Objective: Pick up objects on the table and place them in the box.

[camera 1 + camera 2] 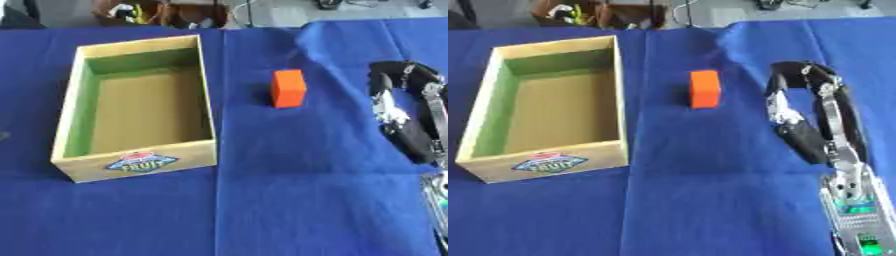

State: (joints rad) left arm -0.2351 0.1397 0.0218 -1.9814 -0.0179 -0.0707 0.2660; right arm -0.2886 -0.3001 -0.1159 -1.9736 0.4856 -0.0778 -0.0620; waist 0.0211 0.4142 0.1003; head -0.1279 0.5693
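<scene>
The orange block [705,88] is standing on the blue cloth of the table [710,200], between the wooden box [619,115] on the left and the right hand [811,115] on the right, and it is touching neither. The block is lying to the left of the hand and slightly farther from the robot, level with the hand's curled fingertips; its sides are about equal in length. The right hand is reaching in from the near right edge with its fingers bent over in an arch toward the thumb, and nothing is showing inside that arch, so it is holding nothing. The left hand is not appearing in either view, which makes the right hand the only one placed to take the block. The box is sitting open and empty, its labelled short wall facing the robot, with a strip of bare cloth separating it from the block. Judging from this layout, the coming move is turning on a leftward and slightly forward reach, with the fingers opening to close across the block's width; no object is yet in the box.
</scene>
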